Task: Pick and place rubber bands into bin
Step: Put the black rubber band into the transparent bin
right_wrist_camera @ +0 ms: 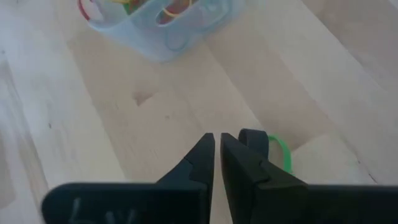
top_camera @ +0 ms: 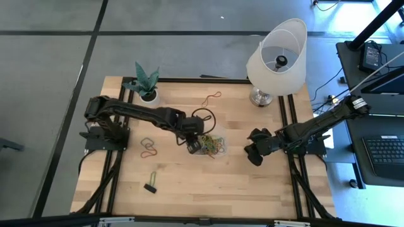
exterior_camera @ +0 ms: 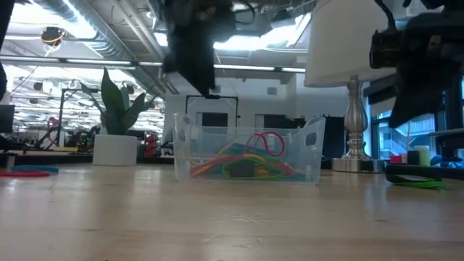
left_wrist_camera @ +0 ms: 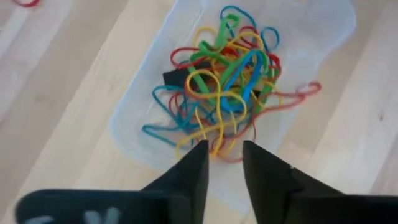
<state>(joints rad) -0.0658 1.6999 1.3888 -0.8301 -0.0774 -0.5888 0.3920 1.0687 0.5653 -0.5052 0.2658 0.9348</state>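
The clear bin (top_camera: 203, 153) stands mid-table and holds a tangle of rubber bands (left_wrist_camera: 224, 87) in red, yellow, green and blue, also seen through its wall in the low view (exterior_camera: 250, 163). My left gripper (left_wrist_camera: 225, 152) hangs open just above the bin's left end (top_camera: 194, 148), pointing steeply down, with nothing between its fingers. My right gripper (right_wrist_camera: 217, 140) is shut and hovers right of the bin (top_camera: 254, 153), over bare wood. A green band (right_wrist_camera: 280, 151) with a black piece lies on the table beside its fingertips, untouched.
Loose bands lie on the table: red and blue loops (top_camera: 149, 147) left of the bin, an orange one (top_camera: 211, 98) toward the far edge, a green one with a black piece (top_camera: 151, 184) near the front left. A potted plant (top_camera: 146, 85) and a lamp (top_camera: 276, 57) stand at the far edge.
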